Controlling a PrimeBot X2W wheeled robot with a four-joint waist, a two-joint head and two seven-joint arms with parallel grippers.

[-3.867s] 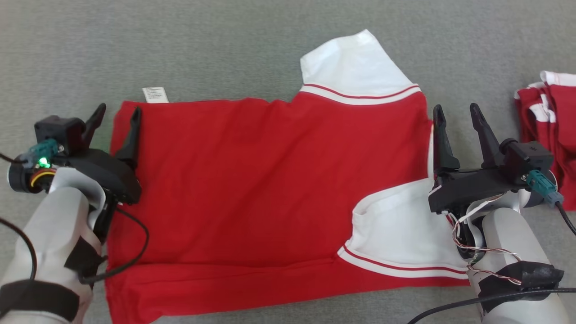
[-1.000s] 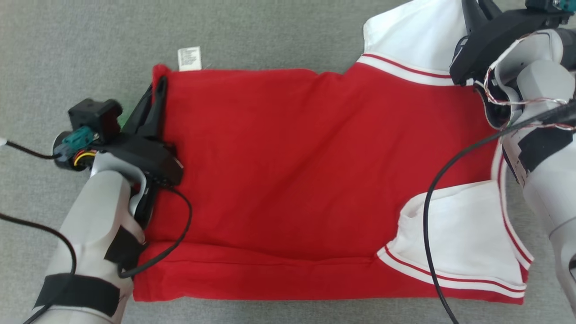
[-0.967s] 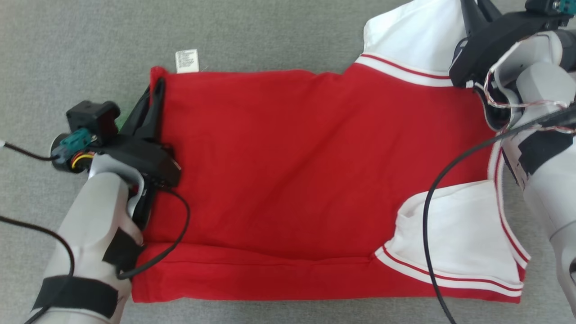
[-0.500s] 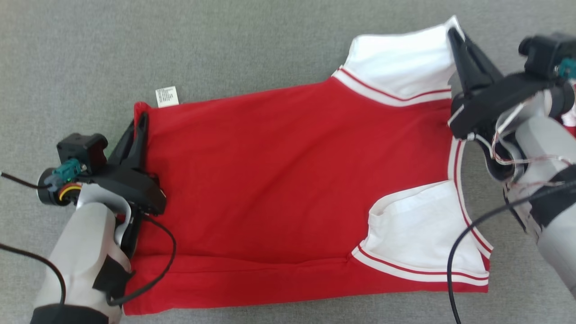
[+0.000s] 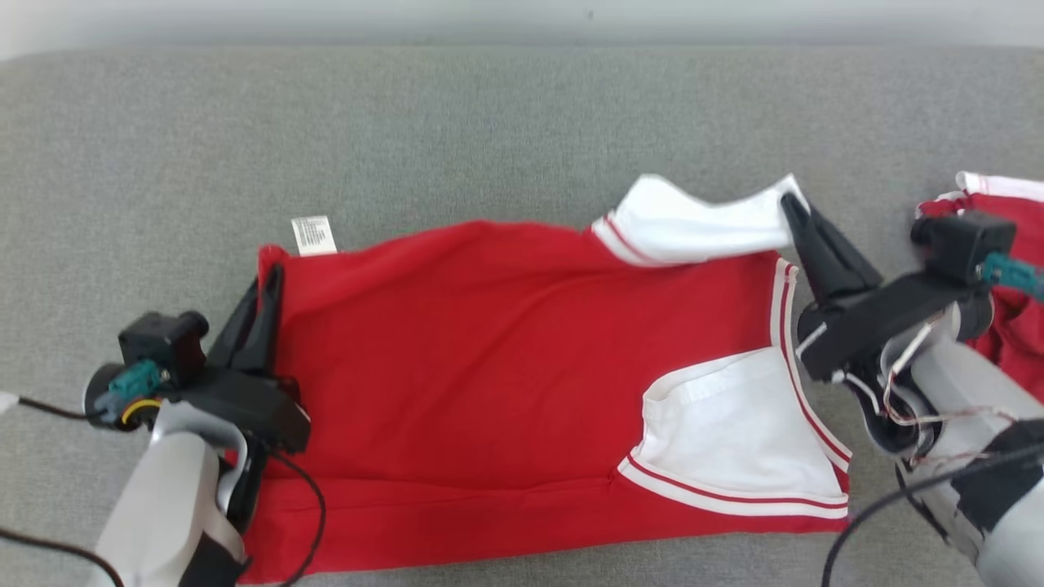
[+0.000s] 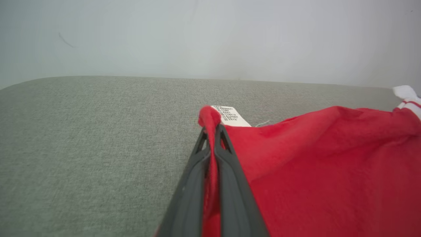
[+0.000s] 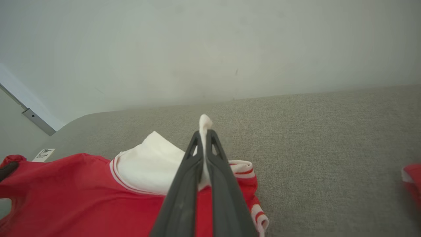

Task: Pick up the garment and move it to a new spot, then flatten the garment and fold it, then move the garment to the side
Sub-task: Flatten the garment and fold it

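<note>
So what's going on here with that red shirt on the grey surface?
A two-armed robot is handling a red shirt with white sleeves, spread on the grey surface. Its left gripper is shut on the shirt's far left corner, beside the white care label. Its right gripper is shut on the tip of the far white sleeve. The shirt's near edge lies on the surface. More red and white clothing sits off to the right.
</note>
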